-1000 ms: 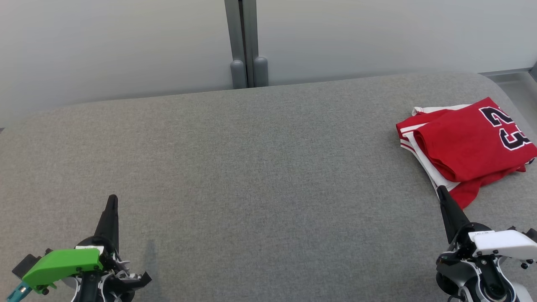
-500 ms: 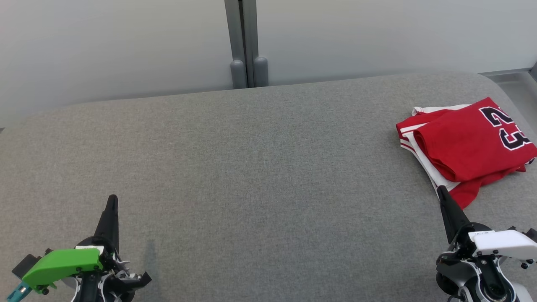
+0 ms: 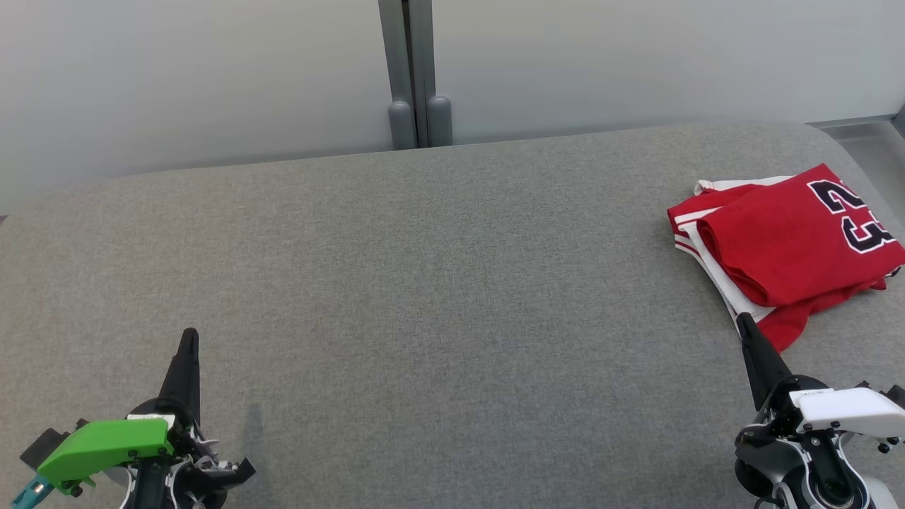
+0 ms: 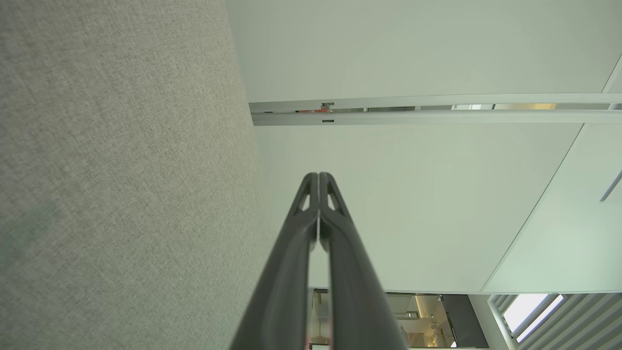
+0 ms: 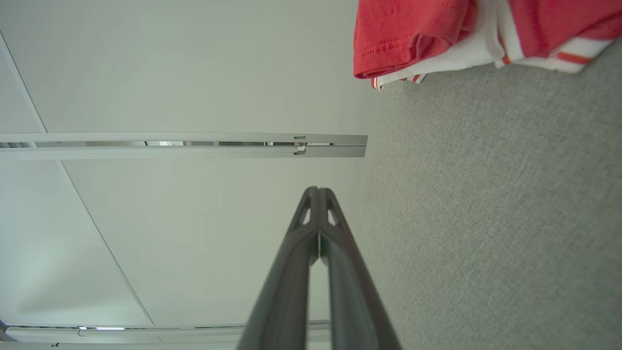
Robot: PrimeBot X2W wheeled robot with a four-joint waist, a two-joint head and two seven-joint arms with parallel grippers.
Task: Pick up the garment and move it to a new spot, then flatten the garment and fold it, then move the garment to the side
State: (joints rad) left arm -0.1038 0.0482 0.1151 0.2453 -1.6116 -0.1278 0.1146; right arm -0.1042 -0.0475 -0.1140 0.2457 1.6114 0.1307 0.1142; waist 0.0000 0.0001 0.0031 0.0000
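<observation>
Jersey [image 3: 785, 247] lies folded at far right of table [image 3: 424, 283]; judged soft, light, apt to unfold, best pinched at its near folded edge; left gripper [image 3: 189, 334] and right gripper [image 3: 742, 319] closed, empty.

The left claw [image 3: 189, 339] has long, dark, tapering fingers [image 4: 289, 282] with small cut-outs near the tips. A bright green cover [image 3: 106, 445] with a teal tab [image 3: 25, 490] sits on its black wrist. The right claw [image 3: 742, 325] looks alike, but its white cover [image 3: 845, 410] carries dark screws [image 3: 881, 446].
</observation>
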